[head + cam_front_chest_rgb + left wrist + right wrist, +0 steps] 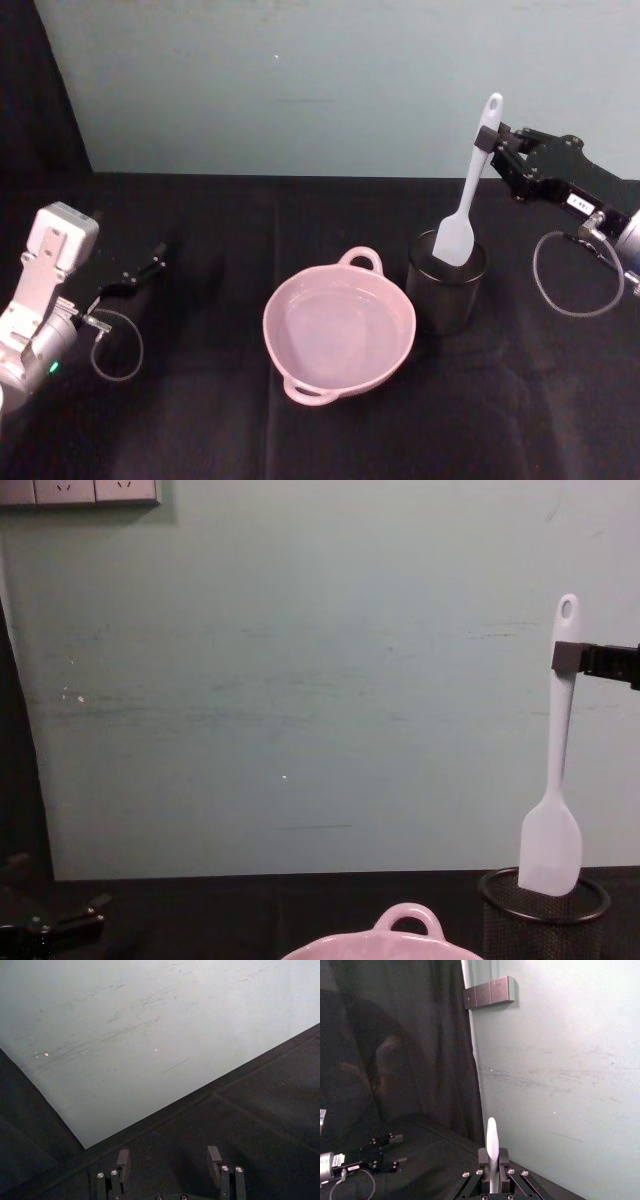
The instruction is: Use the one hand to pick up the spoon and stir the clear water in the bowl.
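Black table [180, 420]: bowl [268, 328], mesh cup [446, 302]

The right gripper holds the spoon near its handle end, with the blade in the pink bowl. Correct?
No. The right gripper holds the spoon near its handle end, but the blade is at the mesh cup, not in the bowl; the chest view shows it.

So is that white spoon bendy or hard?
The spoon hangs straight from the right tool, gripped only near its top, so the handle is probably stiff. Its thin blade may bend a little. Slim all along, so likely light. The left tool sits idle, far left.
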### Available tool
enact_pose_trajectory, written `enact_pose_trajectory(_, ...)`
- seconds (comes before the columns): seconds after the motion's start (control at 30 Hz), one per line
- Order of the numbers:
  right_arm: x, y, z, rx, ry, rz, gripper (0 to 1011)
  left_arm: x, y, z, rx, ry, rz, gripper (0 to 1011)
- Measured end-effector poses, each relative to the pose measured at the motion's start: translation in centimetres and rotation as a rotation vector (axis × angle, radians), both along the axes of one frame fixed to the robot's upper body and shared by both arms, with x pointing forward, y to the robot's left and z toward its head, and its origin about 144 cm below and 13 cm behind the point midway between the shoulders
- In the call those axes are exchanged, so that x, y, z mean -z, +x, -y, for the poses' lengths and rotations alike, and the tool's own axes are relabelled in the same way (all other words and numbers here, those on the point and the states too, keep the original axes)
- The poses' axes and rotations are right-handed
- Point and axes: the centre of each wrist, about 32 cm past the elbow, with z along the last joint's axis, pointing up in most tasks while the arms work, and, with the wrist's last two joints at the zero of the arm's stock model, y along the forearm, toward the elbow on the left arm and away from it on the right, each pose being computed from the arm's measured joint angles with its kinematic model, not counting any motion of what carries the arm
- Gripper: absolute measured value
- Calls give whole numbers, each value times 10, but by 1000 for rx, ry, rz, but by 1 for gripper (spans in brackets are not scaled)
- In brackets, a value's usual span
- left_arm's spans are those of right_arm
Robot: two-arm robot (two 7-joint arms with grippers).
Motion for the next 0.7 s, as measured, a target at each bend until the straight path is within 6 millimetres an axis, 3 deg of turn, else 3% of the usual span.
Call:
enact_pose_trajectory(0.4, 0, -1, -1, -3, -1, -1, 109, 0, 0, 0, 0, 0, 0, 1005)
enact_pose_trajectory(0.7, 1, -9, -19, -97, 40, 7, 110, 0, 0, 0, 0, 0, 0, 1005)
